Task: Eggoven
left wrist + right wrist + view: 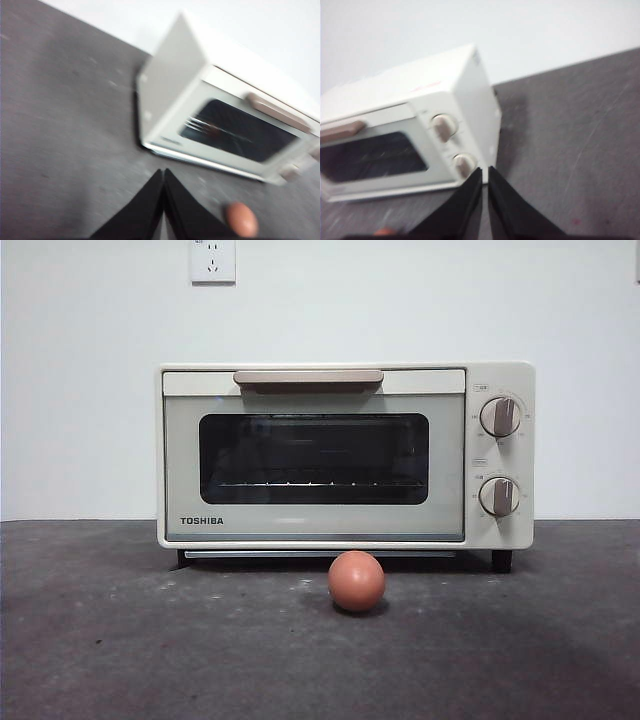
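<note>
I am seeing the cream TOSHIBA toaster oven (345, 455) sitting on the dark desk (100, 640) with its door closed; through the dark glass window (313, 458) only a wire rack (320, 483) is showing. The reddish-brown egg (356, 581) is resting on the desk just in front of the oven door, below its middle. I am holding the left gripper (163, 172) above the desk near the egg, jaws pressed together on nothing. The right gripper (485, 170) is hanging narrow too, empty, near the two knobs (444, 126).
</note>
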